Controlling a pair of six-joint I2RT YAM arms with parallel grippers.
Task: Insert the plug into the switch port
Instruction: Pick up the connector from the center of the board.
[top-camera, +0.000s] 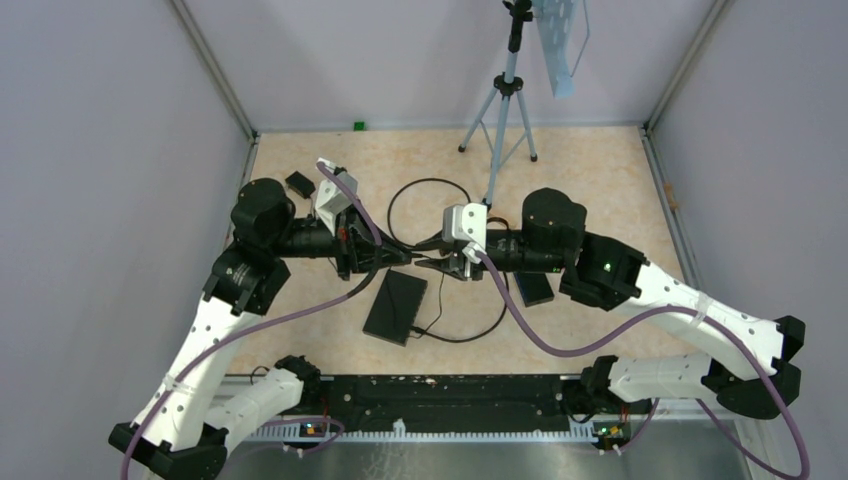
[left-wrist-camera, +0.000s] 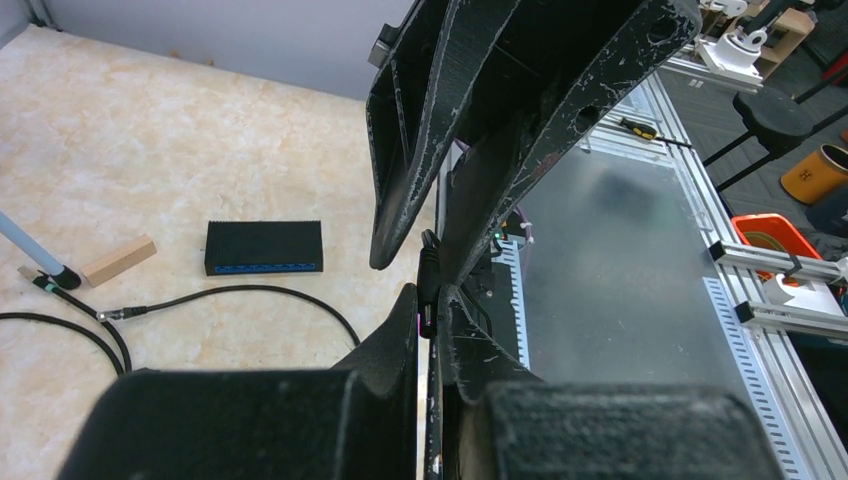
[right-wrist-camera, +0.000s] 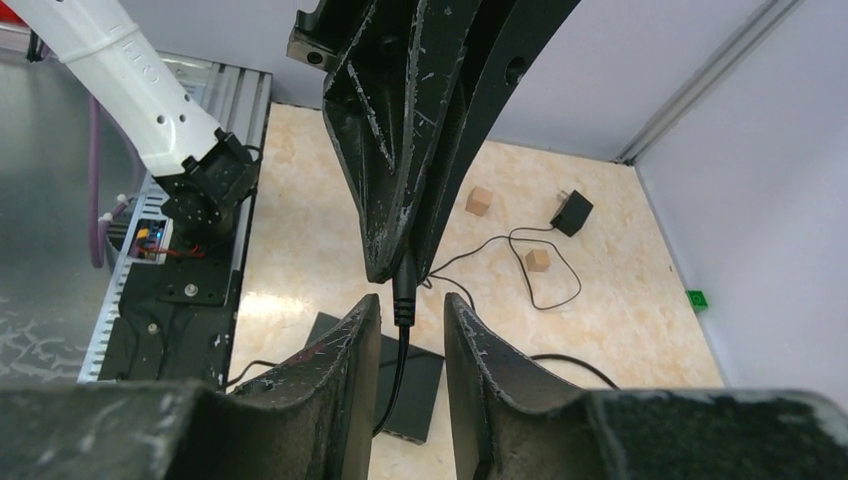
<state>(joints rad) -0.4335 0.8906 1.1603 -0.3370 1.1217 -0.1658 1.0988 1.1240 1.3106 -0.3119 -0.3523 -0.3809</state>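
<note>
- My left end effector (left-wrist-camera: 430, 296) is pressed almost together. It pinches the black plug (left-wrist-camera: 428, 272) between its two tips.
- The plug is up in the air over the middle of the table (top-camera: 600, 170). It is not in any port.
- My right end effector (right-wrist-camera: 405, 306) comes from the other side and meets my left one tip to tip.
- My right fingers (right-wrist-camera: 352, 335) are spread a little. One is on each side of the plug, and I can see a small gap on both sides from my right wrist.
- The thin black cable (right-wrist-camera: 399, 372) hangs down from the plug and runs between my right fingers.
- The switch (left-wrist-camera: 263, 247) is a small black box with a blue row of ports along its front. It lies flat on the table, well apart from the plug.
- A little wood block (left-wrist-camera: 118, 260) lies near the switch.
- A flat black box (top-camera: 395, 305) lies on the table right under my two end effectors.
- More black cable curls in loops on the table.
- Two more small wood blocks and a black power brick (right-wrist-camera: 573, 212) lie farther off on the table.
- A tripod (top-camera: 505, 110) stands at the back of the table.
</note>
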